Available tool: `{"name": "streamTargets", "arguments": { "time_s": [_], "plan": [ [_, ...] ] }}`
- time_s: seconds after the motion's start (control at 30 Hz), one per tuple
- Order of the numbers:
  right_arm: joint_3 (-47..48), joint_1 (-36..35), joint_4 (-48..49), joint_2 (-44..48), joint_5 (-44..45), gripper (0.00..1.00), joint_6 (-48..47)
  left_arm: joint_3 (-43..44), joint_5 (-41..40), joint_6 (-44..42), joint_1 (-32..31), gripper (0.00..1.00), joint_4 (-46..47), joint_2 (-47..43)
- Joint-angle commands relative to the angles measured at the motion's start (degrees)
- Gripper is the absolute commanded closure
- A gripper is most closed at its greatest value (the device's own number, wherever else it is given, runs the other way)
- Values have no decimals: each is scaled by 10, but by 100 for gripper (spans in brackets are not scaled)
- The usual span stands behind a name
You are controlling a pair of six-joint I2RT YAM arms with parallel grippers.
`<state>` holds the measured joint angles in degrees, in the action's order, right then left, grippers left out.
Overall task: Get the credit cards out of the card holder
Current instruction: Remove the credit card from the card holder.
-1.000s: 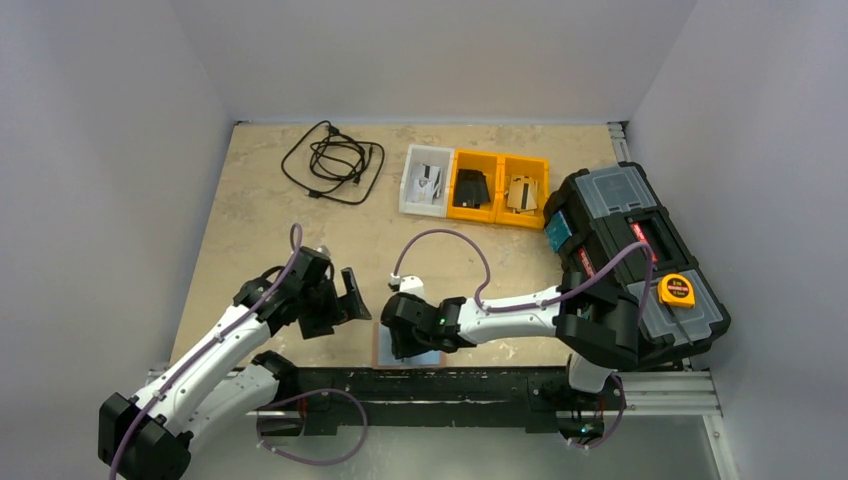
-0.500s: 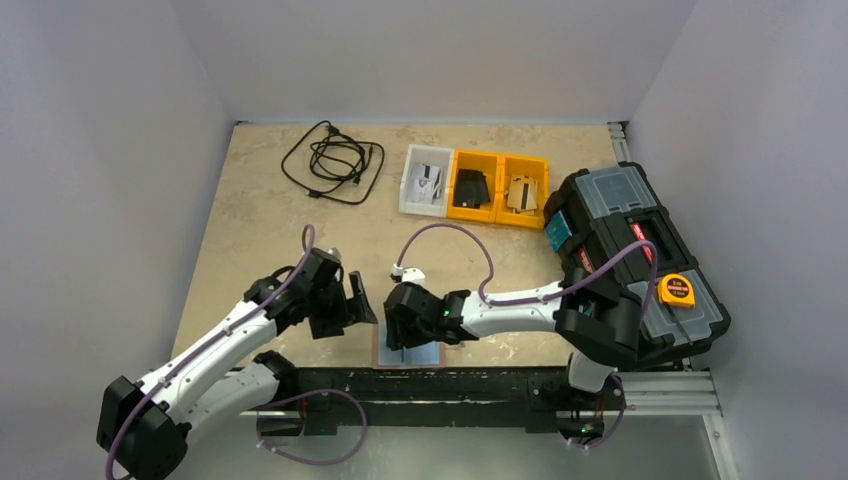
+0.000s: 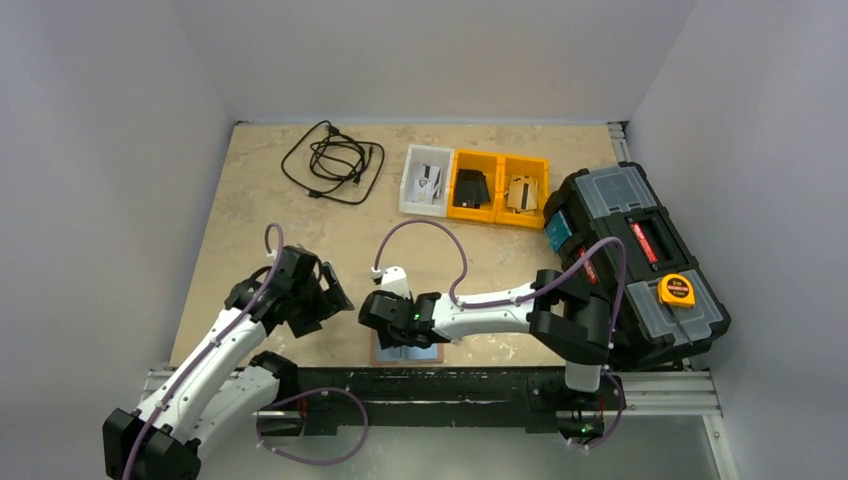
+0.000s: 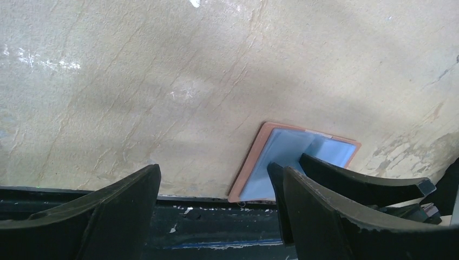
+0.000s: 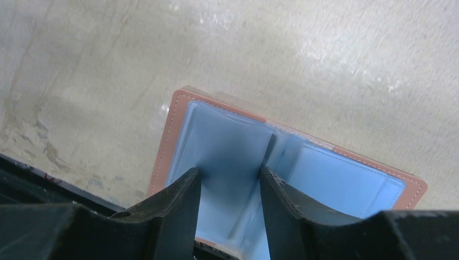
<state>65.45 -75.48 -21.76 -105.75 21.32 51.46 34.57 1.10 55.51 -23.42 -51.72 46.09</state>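
1. Left of the open reddish-brown leather card holder (image 5: 346, 173), light-blue inside, the left gripper (image 4: 222, 172) hangs released and empty.
2. On the holder, the right gripper (image 5: 230, 170) has its parted jaws touching the lining, grasping nothing.
3. Credit cards lie outside it, in the white and orange bins.

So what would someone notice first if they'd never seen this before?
Probably the little reddish-brown card holder lying open at the table's near edge, light blue inside, with the right gripper poised right over it. After that, the big black toolbox on the right, with a yellow tape measure on top.
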Motion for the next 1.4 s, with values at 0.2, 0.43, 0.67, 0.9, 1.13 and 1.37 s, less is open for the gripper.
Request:
{"name": "streamTargets", "arguments": {
  "time_s": [0.2, 0.43, 0.67, 0.9, 1.13, 1.37],
  "plan": [
    [-65, 8, 3, -53, -7, 75, 1, 2, 89, -43, 11, 23, 46, 32],
    [-140, 23, 104, -28, -74, 87, 4, -18, 138, -50, -35, 34, 103, 55],
    [-177, 48, 170, -26, -126, 93, 5, -19, 119, -19, -126, 51, 159, 117],
    [-202, 60, 199, -23, -144, 95, 10, -22, 118, -27, -142, 60, 198, 167],
    [-214, 66, 213, -23, -153, 96, 13, -24, 102, -36, -143, 62, 214, 207],
    [-218, 67, 214, -23, -157, 96, 11, -24, 66, -41, -142, 63, 196, 205]
  ]
}}
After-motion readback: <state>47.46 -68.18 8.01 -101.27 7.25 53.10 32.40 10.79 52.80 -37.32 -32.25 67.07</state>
